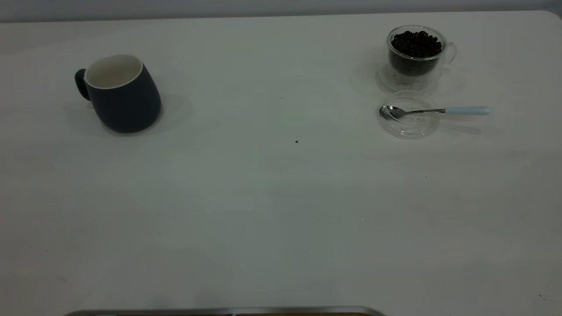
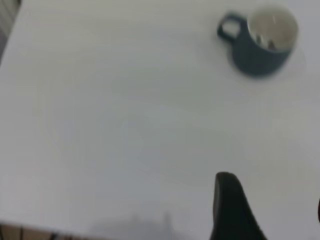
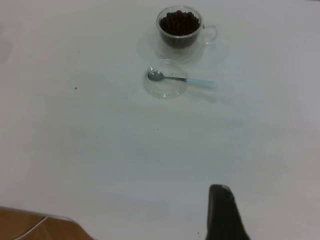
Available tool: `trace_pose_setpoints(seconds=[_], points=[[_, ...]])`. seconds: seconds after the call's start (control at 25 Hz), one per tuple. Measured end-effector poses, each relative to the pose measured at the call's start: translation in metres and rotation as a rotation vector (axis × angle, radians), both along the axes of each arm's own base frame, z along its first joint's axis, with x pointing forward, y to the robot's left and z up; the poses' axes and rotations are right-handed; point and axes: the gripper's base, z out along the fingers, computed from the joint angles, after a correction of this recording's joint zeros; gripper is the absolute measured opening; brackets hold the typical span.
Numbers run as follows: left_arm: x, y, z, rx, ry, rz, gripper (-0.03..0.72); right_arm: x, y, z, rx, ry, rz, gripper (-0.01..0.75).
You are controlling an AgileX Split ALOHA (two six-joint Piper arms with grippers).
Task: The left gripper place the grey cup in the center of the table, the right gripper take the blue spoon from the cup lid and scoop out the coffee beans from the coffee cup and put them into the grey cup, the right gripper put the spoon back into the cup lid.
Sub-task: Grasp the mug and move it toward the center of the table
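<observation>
The grey cup [image 1: 123, 94], dark with a white inside, stands at the far left of the table, its handle pointing left; the left wrist view shows it [image 2: 260, 42] far from my left gripper [image 2: 272, 200], which is open and empty. The glass coffee cup [image 1: 416, 52] full of coffee beans stands at the far right. In front of it lies the clear cup lid [image 1: 408, 125], with the blue-handled spoon [image 1: 439, 111] resting across it. The right wrist view shows the coffee cup [image 3: 180, 27], lid [image 3: 166, 90] and spoon [image 3: 182, 79] far from my open, empty right gripper [image 3: 272, 210]. Neither gripper shows in the exterior view.
A small dark speck [image 1: 297, 141] lies near the middle of the white table [image 1: 263, 210]. A metal strip [image 1: 228, 311] runs along the table's near edge. The table's corner and the brown floor [image 3: 30, 225] show in the right wrist view.
</observation>
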Motion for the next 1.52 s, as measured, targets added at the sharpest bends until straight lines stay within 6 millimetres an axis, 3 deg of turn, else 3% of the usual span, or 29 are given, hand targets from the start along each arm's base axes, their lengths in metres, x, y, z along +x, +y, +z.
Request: trace_pose_setpoints(seconds=[0.48,0.64,0.8,1.2,1.52], points=[[0.18,0.021,0.003,0.111,0.23,-0.021,0.546,0.0,0.0,0.0,0.0,0.0,0.0,0.494],[0.242,0.027,-0.018,0.114,0.335,-0.033,0.546,0.0,0.0,0.0,0.0,0.0,0.0,0.494],[0.285,0.03,-0.048,0.155,0.429,-0.104,0.546,0.0,0.0,0.0,0.0,0.0,0.0,0.494],[0.326,0.025,-0.12,0.435,0.518,-0.597,0.546,0.0,0.0,0.0,0.0,0.0,0.0,0.494],[0.34,0.005,-0.174,0.684,0.527,-1.085,0.546,0.0,0.0,0.0,0.0,0.0,0.0,0.494]])
